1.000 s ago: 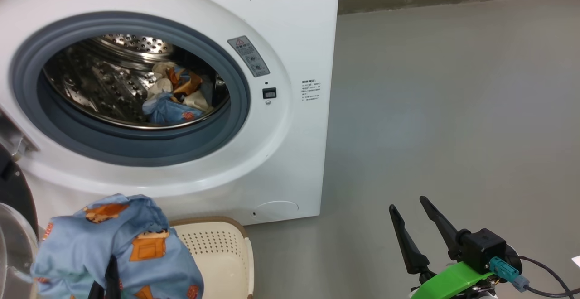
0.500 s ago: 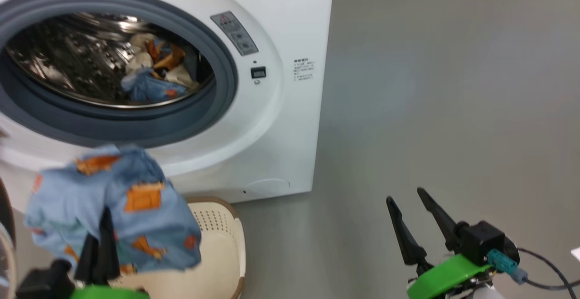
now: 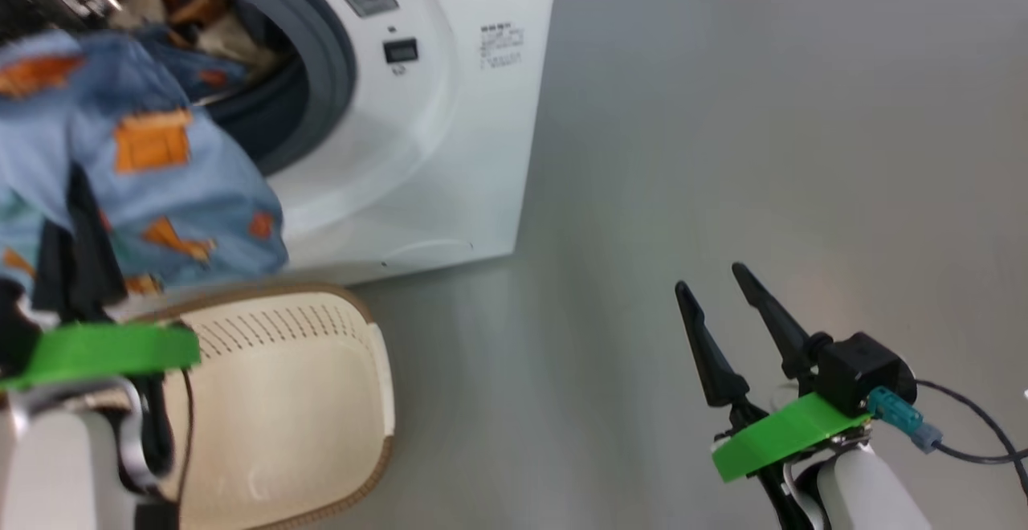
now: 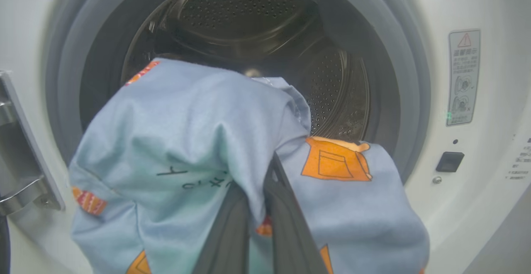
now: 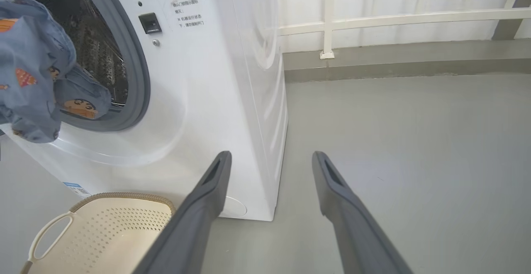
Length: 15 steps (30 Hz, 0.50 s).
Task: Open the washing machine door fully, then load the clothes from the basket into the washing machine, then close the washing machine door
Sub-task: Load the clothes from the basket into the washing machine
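Left hand (image 4: 271,164): clenched on blue garment (image 4: 182,137), held at drum (image 4: 257,20) mouth, ready for loading.
Right hand (image 3: 707,277): released, idle at 4 o'clock.

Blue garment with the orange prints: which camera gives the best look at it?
The left wrist view: the blue garment is close and sharp, pinched in the left gripper before the drum. The head view shows it blurred; the right wrist view shows it small, cut by the picture's left edge.
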### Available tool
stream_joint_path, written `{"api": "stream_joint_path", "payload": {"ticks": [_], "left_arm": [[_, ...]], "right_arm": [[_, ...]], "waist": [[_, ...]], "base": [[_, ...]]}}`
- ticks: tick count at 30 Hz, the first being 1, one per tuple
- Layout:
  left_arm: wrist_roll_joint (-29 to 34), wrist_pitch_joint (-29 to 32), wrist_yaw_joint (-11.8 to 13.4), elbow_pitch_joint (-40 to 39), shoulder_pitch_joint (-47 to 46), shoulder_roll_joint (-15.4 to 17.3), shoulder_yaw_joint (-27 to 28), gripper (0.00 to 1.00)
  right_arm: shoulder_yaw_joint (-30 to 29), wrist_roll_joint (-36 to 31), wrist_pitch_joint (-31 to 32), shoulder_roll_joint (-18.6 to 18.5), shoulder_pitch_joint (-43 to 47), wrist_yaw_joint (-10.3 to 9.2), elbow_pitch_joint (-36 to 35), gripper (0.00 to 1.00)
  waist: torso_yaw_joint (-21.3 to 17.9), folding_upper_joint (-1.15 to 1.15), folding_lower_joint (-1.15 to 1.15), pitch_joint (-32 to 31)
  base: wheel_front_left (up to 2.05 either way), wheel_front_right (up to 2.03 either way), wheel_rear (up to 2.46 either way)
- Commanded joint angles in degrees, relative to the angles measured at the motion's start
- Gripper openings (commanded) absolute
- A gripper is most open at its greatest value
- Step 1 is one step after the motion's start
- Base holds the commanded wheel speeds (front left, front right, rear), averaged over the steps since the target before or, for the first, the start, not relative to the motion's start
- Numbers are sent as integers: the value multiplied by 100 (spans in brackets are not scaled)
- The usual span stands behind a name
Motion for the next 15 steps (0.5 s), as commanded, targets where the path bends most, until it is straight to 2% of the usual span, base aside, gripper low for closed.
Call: {"api": "stream_joint_path", "payload": {"ticks": [1, 15], "left_arm": [[91, -35, -60, -75, -273, 211, 204, 0], [352, -35, -244, 946, -2233, 751, 235, 0]], "right_arm": [[98, 75, -28, 35, -147, 16, -176, 100], [216, 173, -28, 53, -618, 16, -306, 100]], "waist": [[-231, 0, -1, 544], [-447, 0, -1, 1670]], "base": [[0, 0, 0], [0, 0, 0]]}}
